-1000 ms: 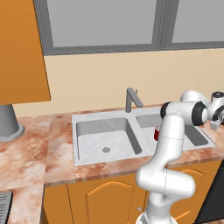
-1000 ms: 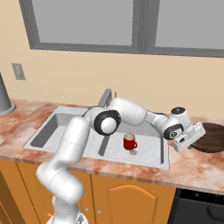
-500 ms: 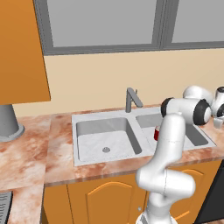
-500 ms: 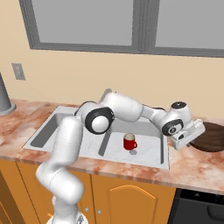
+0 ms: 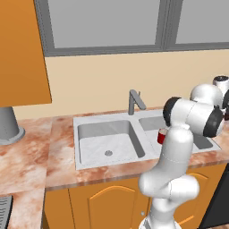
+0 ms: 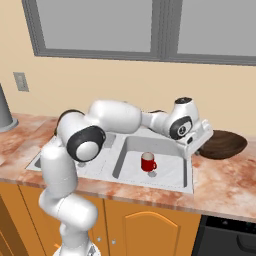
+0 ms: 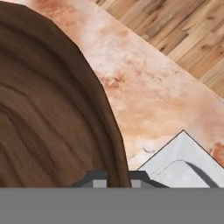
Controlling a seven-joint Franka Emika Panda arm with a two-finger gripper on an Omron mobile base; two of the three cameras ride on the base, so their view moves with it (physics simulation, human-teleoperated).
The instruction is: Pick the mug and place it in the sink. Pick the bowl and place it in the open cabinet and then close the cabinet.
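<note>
Swung a little further right since a second ago, with the elbow lifted and the hand brought up together with the bowl [image 6: 222, 144]; mug [image 6: 147, 162] unmoved in the same basin.

Sitting upright in the right basin of the sink [image 6: 131, 153]: the red mug, handle toward the front right, nothing else beside it. Left basin, seen from the left base camera, bare but for its round drain; faucet [image 5: 135, 101] standing behind the divider.

Held by the gripper above the marbled counter [image 6: 225, 177] just right of the sink: the dark brown bowl, wide and shallow, nothing visible inside it. Gripper [image 6: 196, 148] at its left rim, tilted down over the sink's right edge. From the hand camera, bowl rim running straight down between the two dark finger tips [image 7: 98, 180], one on the inside of the wall and one on the outside; claw pinched nearly closed on that rim. Lifted off the counter.

Mounted at upper left in the left base camera: an orange cabinet [image 5: 22, 53], interior hidden.
</note>
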